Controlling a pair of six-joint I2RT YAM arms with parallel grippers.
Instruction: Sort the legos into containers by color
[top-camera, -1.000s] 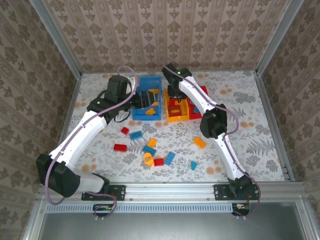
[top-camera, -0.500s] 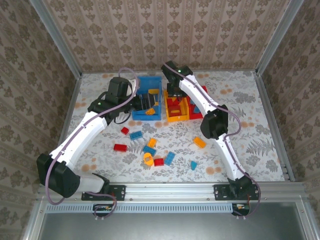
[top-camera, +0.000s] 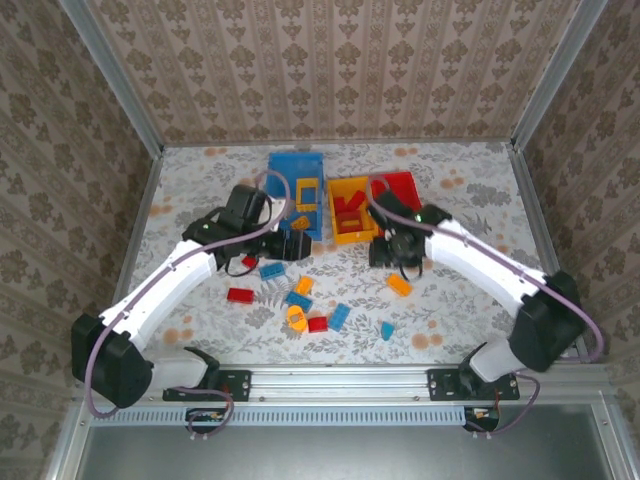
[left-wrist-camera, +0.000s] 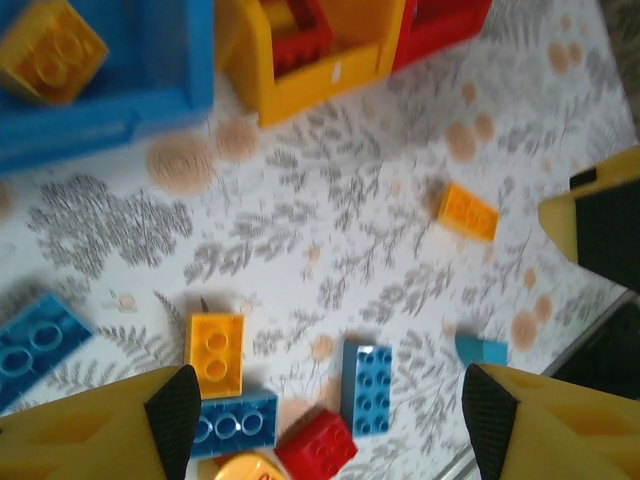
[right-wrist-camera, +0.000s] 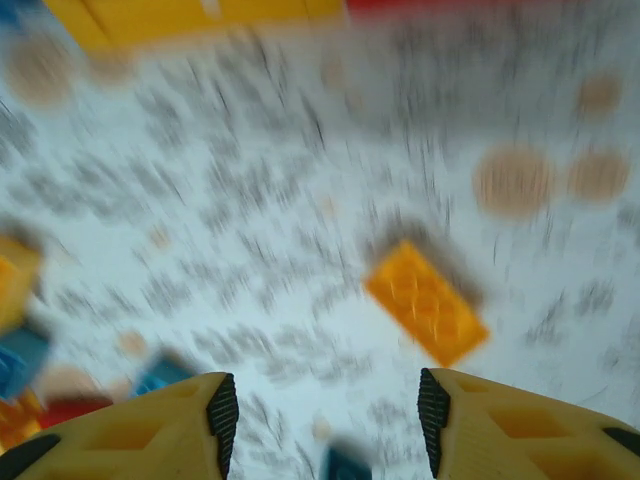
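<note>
Orange brick (right-wrist-camera: 427, 302), blurred before the parted right tool (right-wrist-camera: 327, 415), looks sharp past the parted left tool (left-wrist-camera: 330, 420).

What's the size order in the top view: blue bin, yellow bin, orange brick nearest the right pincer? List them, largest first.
1. blue bin
2. yellow bin, somewhat smaller
3. orange brick, far smaller than either bin
All three sit at much the same distance from the camera, so the order looks safe.
</note>
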